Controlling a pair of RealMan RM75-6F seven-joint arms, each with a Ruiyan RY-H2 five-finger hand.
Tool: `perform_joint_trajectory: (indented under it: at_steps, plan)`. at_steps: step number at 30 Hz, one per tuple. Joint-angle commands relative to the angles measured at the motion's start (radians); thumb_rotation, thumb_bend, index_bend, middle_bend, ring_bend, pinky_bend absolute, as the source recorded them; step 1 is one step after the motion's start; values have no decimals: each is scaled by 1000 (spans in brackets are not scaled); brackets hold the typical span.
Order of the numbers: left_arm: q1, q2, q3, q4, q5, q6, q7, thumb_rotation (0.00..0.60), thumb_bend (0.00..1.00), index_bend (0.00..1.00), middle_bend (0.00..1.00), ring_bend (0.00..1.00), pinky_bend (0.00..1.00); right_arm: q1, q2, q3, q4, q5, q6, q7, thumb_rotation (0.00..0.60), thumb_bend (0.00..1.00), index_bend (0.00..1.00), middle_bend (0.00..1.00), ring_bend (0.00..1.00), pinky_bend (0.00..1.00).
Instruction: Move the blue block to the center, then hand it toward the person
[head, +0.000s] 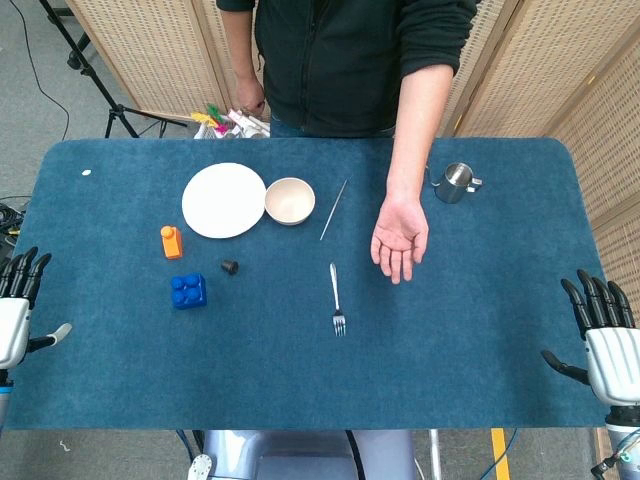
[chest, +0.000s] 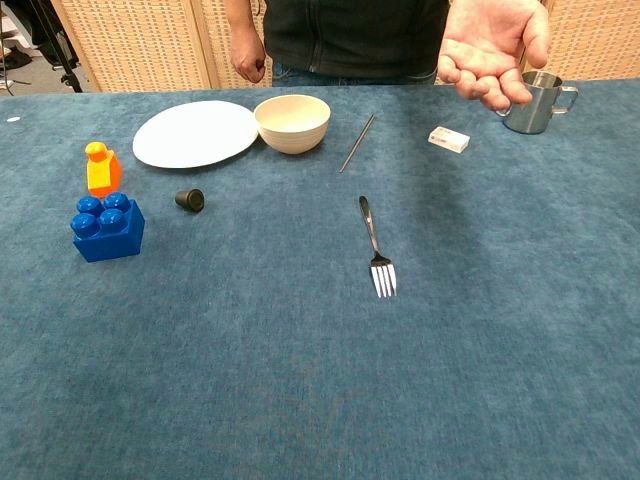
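The blue block (head: 188, 291) (chest: 107, 228), studded on top, sits on the blue table cloth at the left of centre. My left hand (head: 20, 303) hovers at the table's left edge, fingers spread and empty, well left of the block. At the right edge my right hand (head: 603, 332) is likewise spread with nothing in it. Neither hand shows in the chest view. The person's open palm (head: 400, 238) (chest: 490, 50) is held out above the table right of centre.
An orange block (head: 171, 241) (chest: 100, 168) stands just behind the blue one, a small dark cap (head: 229, 266) (chest: 189, 199) to its right. White plate (head: 223, 200), cream bowl (head: 290, 200), chopstick (head: 334, 209), fork (head: 337, 298), metal cup (head: 456, 182) and a small white box (chest: 449, 139) lie further back and right.
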Motion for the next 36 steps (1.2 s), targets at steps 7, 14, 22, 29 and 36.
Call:
perform_joint_trajectory:
  at_steps: [7,14,22,29,36]
  plan:
    - [4,-7,4,13,11,10,-1,600,0,0,0,0,91,3,2,3,-2,13,-13,1,600,0,0,0,0,0]
    - [-20,-18,27,15,40,-38,3,600,0,0,0,0,91,5,9,3,-8,19,-24,7,600,0,0,0,0,0]
    - [-189,-119,23,50,59,-286,24,600,0,0,0,0,91,6,19,0,-14,26,-40,19,600,0,0,0,0,0]
    - [-311,-263,-41,89,-40,-443,161,600,0,0,0,0,143,8,24,8,-19,43,-46,23,600,0,0,0,0,0]
    - [-371,-380,-81,171,-131,-497,240,600,0,183,208,194,361,12,31,16,-19,62,-58,38,600,0,0,0,0,0]
